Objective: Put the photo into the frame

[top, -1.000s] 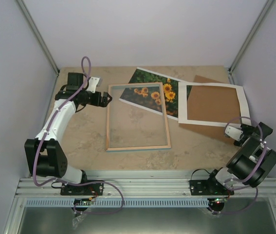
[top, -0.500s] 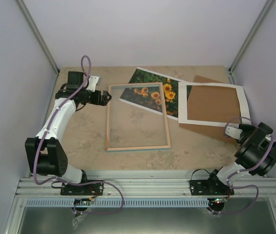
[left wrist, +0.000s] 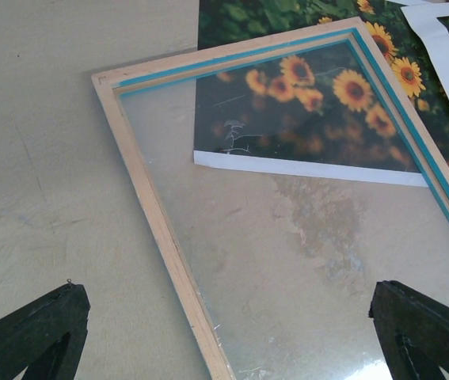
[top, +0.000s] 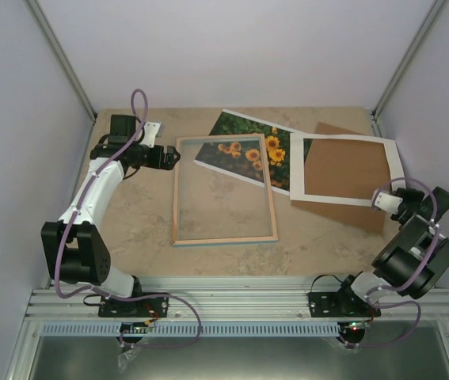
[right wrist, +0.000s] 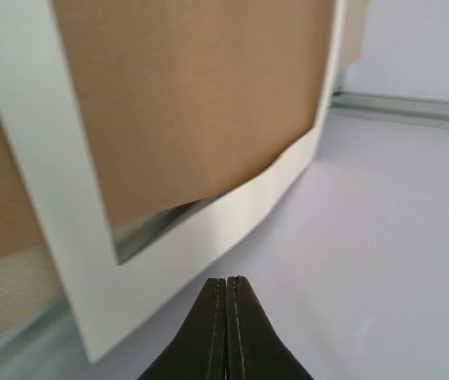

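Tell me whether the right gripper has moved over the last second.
Yes. In the top view the right gripper has shifted toward the far side of the table, beside the near right corner of the white mat, and its jaws have shut.

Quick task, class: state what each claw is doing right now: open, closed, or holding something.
Left claw: open, empty, over the frame.
Right claw: closed, nothing between its fingers, beside the mat.
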`<move>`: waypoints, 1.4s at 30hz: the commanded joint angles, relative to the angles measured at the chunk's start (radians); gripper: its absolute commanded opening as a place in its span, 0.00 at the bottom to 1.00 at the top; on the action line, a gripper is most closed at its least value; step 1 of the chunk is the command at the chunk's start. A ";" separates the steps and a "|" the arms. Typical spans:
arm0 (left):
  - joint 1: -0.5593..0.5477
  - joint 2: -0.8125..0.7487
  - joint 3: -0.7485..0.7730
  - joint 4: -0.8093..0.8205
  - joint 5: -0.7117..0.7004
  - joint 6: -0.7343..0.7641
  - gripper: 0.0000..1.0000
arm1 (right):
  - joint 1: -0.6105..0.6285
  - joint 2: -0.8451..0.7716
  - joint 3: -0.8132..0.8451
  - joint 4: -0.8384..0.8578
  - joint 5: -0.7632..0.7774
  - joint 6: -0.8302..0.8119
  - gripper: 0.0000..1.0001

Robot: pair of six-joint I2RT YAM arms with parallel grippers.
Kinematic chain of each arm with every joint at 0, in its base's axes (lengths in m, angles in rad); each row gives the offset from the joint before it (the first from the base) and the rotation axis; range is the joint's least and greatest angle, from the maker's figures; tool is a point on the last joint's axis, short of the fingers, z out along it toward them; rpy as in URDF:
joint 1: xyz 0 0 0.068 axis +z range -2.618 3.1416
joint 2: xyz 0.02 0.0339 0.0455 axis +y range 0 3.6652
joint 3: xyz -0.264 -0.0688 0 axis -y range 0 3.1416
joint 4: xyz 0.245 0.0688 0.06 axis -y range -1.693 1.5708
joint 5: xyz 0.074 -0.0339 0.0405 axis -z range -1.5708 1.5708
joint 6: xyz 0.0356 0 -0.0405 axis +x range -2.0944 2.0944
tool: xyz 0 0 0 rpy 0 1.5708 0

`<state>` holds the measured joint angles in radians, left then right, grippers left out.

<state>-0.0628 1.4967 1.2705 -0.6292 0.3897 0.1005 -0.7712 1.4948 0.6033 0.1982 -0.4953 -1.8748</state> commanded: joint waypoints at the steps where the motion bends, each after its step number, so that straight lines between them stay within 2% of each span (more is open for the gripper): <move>1: -0.003 -0.013 0.020 0.005 -0.014 -0.005 0.99 | 0.004 -0.099 0.059 -0.159 -0.122 0.028 0.01; 3: -0.003 -0.013 0.020 0.005 -0.009 -0.006 0.99 | 0.009 -0.119 0.093 -0.243 -0.133 0.017 0.00; 6: -0.003 -0.016 0.022 0.004 -0.005 -0.004 0.99 | 0.012 -0.113 0.127 -0.378 -0.072 -0.090 0.01; 7: -0.003 -0.019 0.021 0.006 -0.005 -0.005 0.99 | 0.010 -0.110 0.120 -0.385 -0.037 -0.120 0.08; 9: -0.003 -0.022 0.016 0.006 -0.003 -0.003 0.99 | -0.010 -0.103 0.093 -0.375 0.002 -0.184 0.38; 12: -0.004 -0.026 0.010 0.008 -0.003 -0.004 0.99 | -0.049 -0.075 0.074 -0.363 0.014 -0.236 0.52; 17: -0.003 -0.018 0.013 0.009 0.002 -0.008 1.00 | -0.064 -0.018 0.057 -0.301 0.035 -0.226 0.71; 26: -0.003 0.004 0.029 0.004 -0.003 -0.014 1.00 | -0.049 0.108 -0.080 0.027 0.038 -0.225 0.69; 30: -0.004 0.017 0.043 0.000 -0.008 -0.018 0.99 | -0.048 0.193 -0.080 0.145 0.057 -0.219 0.67; 35: -0.003 0.032 0.053 0.002 -0.014 -0.024 0.99 | -0.038 0.255 -0.018 0.140 0.051 -0.214 0.65; 42: -0.003 0.051 0.067 -0.003 -0.021 -0.028 0.99 | 0.011 0.240 -0.001 0.023 -0.043 -0.216 0.62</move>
<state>-0.0628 1.5349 1.3025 -0.6292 0.3767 0.0792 -0.8055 1.7142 0.6209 0.3710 -0.4721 -2.0083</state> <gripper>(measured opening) 0.994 0.630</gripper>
